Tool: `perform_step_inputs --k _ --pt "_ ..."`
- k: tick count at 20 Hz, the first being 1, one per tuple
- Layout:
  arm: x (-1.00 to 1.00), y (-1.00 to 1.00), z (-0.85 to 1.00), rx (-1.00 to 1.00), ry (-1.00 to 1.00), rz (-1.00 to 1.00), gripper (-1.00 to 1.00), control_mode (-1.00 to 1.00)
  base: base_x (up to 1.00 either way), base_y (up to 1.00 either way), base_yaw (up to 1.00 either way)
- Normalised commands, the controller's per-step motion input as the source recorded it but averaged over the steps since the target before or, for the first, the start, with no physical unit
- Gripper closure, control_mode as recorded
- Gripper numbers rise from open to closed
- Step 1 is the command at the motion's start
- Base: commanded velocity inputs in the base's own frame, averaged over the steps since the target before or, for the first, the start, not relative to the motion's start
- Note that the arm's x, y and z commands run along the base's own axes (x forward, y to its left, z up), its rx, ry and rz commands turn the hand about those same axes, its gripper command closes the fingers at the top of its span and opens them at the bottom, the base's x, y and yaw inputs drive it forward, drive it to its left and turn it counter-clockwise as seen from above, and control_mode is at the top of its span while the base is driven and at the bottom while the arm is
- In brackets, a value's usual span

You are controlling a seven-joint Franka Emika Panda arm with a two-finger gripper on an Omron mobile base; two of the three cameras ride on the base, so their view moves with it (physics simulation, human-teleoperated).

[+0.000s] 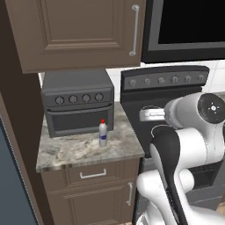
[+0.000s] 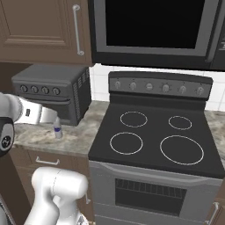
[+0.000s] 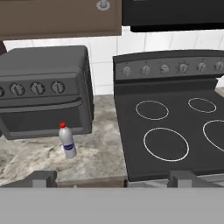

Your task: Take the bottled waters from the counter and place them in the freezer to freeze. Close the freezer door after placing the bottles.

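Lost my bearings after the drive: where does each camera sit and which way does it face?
Left base view: behind the arm's left, facing the counter, toaster oven and red-capped bottle; white arm at lower right.
Right base view: behind its right, facing the stovetop; arm at lower left.
Hand view: on the hand, looking along the open end effector at the counter and stovetop.
All share the bottle, toaster oven and stovetop.
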Motion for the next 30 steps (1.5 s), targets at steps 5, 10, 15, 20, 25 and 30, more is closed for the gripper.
perform_step_inputs --k 5,10,15,20,25,30 --pt "0.15 0.51 -0.21 0.03 -0.23 0.00 -1.00 -1.00 0.00 0.00 0.00" --pt "0.02 0.38 -0.38 0.03 -0.11 0.00 -1.00 -1.00 0.00 0.00 0.00" --pt "0.00 0.29 -0.51 0.00 -0.09 -0.03 -1.00 -1.00 0.00 0.00 0.00" --pt "0.00 0.17 -0.54 0.03 -0.11 -0.01 -1.00 -1.00 0.00 0.00 0.00" --pt "0.00 0.00 -0.67 0.03 -0.17 0.00 -1.00 -1.00 0.00 0.00 0.00" --pt "0.00 0.00 -0.60 -0.01 -0.15 0.00 -1.00 -1.00 0.00 0.00 0.00"
